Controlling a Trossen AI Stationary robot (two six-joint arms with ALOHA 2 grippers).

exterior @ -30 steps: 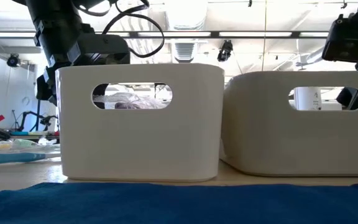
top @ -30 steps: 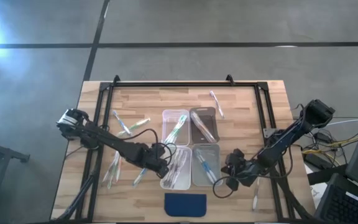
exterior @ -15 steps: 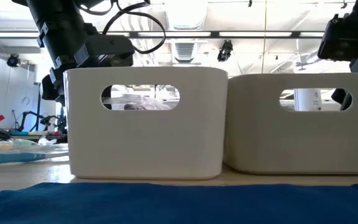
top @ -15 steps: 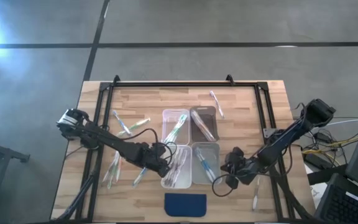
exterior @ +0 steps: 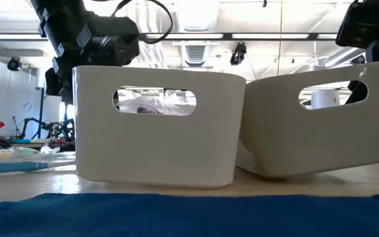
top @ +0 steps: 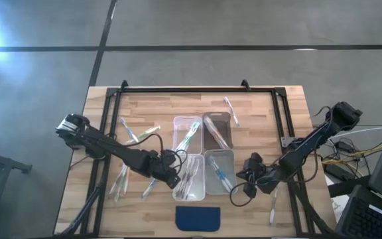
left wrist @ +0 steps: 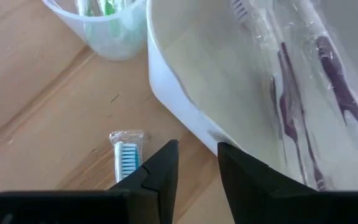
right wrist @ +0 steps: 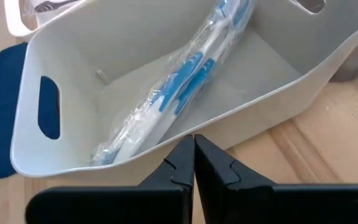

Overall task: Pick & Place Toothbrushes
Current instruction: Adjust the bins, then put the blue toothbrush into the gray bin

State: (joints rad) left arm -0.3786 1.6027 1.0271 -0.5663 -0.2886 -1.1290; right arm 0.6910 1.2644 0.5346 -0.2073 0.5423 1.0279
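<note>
Fingers of the left end effector (left wrist: 194, 163) stand narrowly parted and hold nothing, poised at the left rim of the near-left clear rectangular plastic bin (top: 188, 178), which carries wrapped purple-accented toothbrushes (left wrist: 303, 93). A wrapped blue-bristled toothbrush (left wrist: 126, 155) lies on the wooden counter (top: 257, 113) just beside that end effector, and more loose toothbrushes (top: 138, 135) are scattered to the left.

Across the counter, the right end effector (right wrist: 194, 155) is fully closed with nothing between its fingers, pressed at the right wall of the near-right clear bin (right wrist: 61, 158), where blue-accented toothbrushes (right wrist: 188, 78) rest.

Risk, as I judge it: that bin looks tipped, so further pushing could roll it or spill its contents; the left fingers could also shove their bin rather than reach the loose brush.

Only the low view shows the right-hand bin (exterior: 321, 122) lifted off the counter at 1 side; the high view hides this tilt. The dark blue flat pad (top: 198, 218) lies nearest the counter's front edge.
</note>
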